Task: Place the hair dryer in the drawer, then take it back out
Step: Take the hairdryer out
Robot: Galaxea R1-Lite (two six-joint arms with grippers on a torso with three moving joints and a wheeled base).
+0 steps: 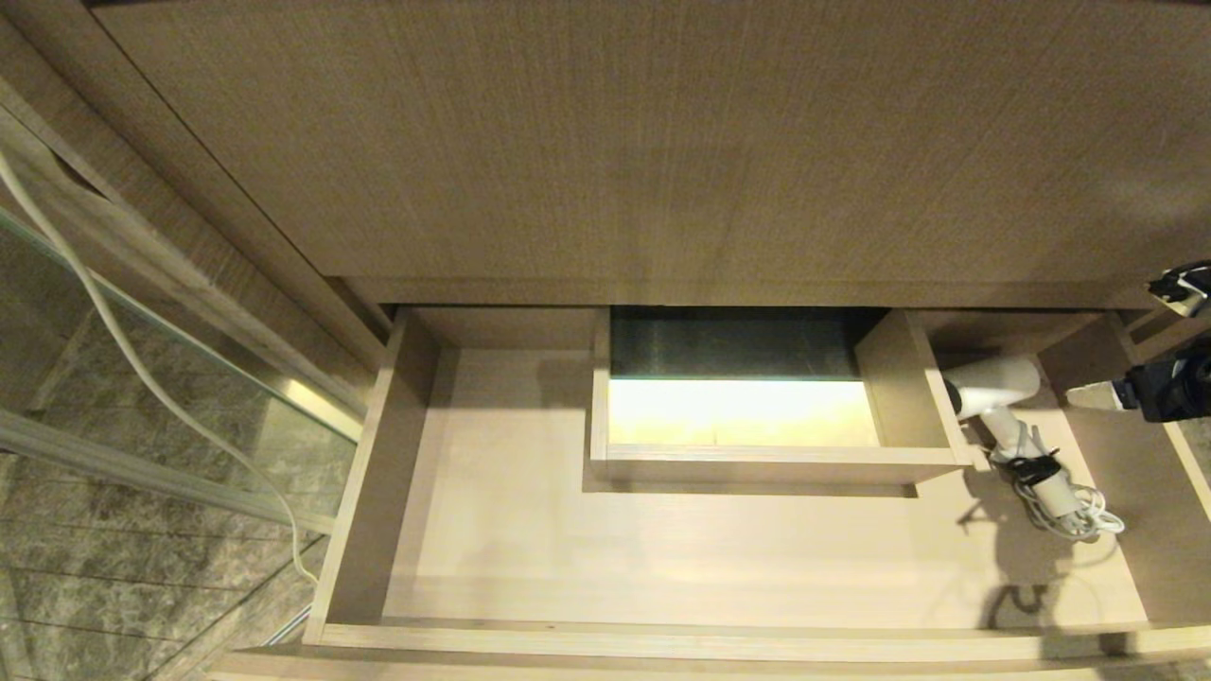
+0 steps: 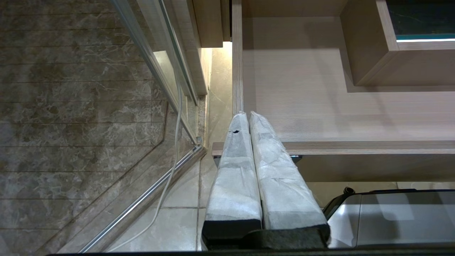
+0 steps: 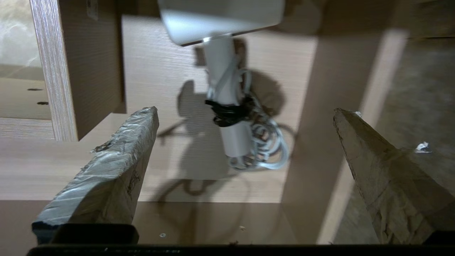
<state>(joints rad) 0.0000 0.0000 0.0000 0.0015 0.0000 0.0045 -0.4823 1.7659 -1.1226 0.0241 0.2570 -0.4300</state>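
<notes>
Hair dryer (image 1: 1014, 426), the only one in the head view, lies at about four o'clock in the single open drawer (image 1: 662, 643), beside its boxed cut-out (image 1: 899, 397), with the right gripper (image 1: 1126, 340) just beyond at three o'clock. Left wrist view: the left gripper (image 2: 249, 119) hangs pressed together and empty off the drawer's corner. Right wrist view: two fingers (image 3: 117, 160) spread wide, holding nothing, frame the handle at twelve o'clock, so I judge retrieval is starting and the next move means closing on it.

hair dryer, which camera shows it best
The head view: the whole hair dryer lies in the drawer, barrel to coiled cord. The right wrist view is closer but crops its barrel, showing mostly handle and cord. The left wrist view shows none of it.
</notes>
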